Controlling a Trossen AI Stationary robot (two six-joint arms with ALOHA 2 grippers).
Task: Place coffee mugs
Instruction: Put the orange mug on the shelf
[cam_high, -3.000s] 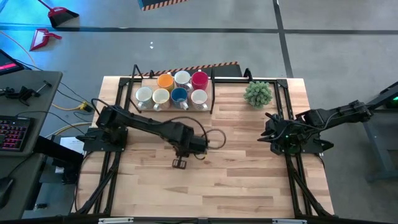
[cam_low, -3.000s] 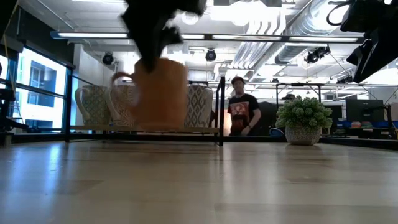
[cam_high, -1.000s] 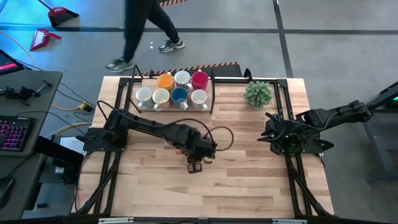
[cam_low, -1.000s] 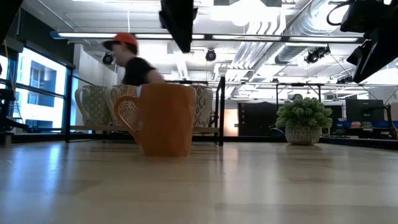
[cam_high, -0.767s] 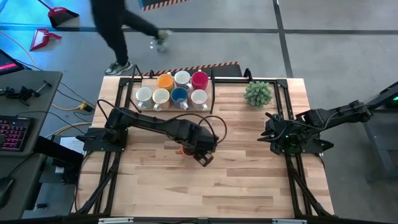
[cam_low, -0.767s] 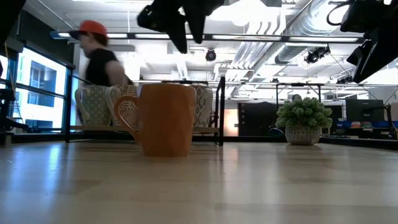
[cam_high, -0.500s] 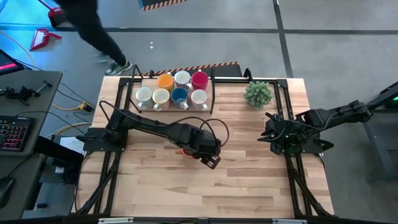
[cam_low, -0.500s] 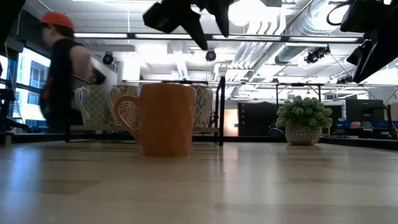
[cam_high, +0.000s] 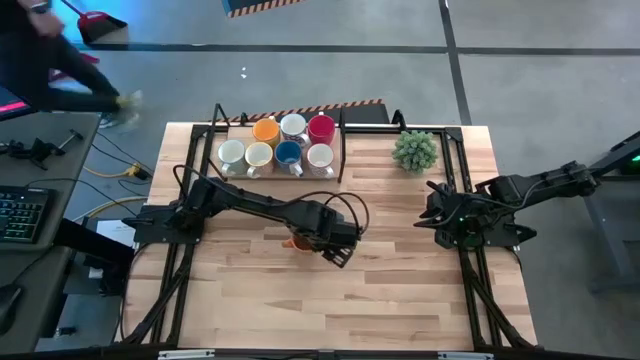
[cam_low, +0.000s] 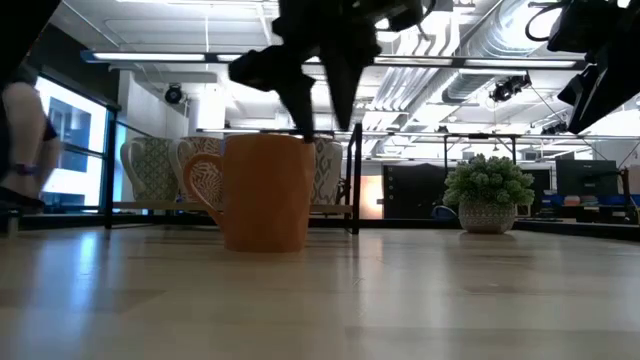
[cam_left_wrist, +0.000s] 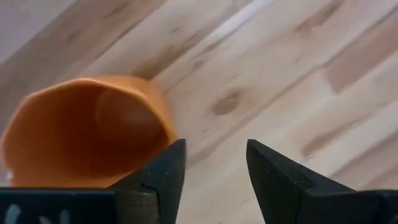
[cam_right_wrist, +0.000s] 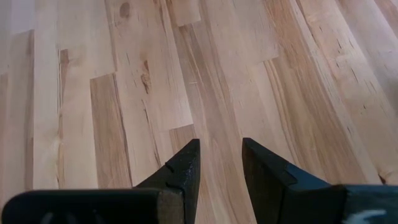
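Jaws apart on the left gripper (cam_high: 340, 250): in the left wrist view its two dark fingers (cam_left_wrist: 163, 173) stand with a clear gap of bare wood between them, gripping nothing. It hovers over the middle of the wooden table (cam_high: 400, 290), just beside and above the red-orange mug (cam_high: 297, 241), whose open mouth shows beside one finger in the left wrist view (cam_left_wrist: 87, 130). In the low view that mug (cam_low: 262, 192) stands upright on the tabletop, its plain handle toward the picture's left, with the dark gripper (cam_low: 325, 75) hanging right over its rim; whether a fingertip touches the rim I cannot tell

The right gripper (cam_high: 440, 225) waits at the table's right edge, well apart from the mugs. Its jaws are also apart, a narrow strip of bare planks showing between the fingers (cam_right_wrist: 180, 171), and they hold nothing

At the far side of the table a black-framed rack (cam_high: 343, 150) holds the other seven mugs in two rows: a yellow-orange mug (cam_high: 265, 130), a white mug (cam_high: 293, 126) and a red mug (cam_high: 321, 127) behind, and in front two cream mugs (cam_high: 232, 153), a blue mug (cam_high: 288, 154) and another white one (cam_high: 320, 156). A small green potted plant (cam_high: 415, 150) stands to the right of the rack

A person (cam_high: 50, 60) shows on the floor beyond the table's far left corner
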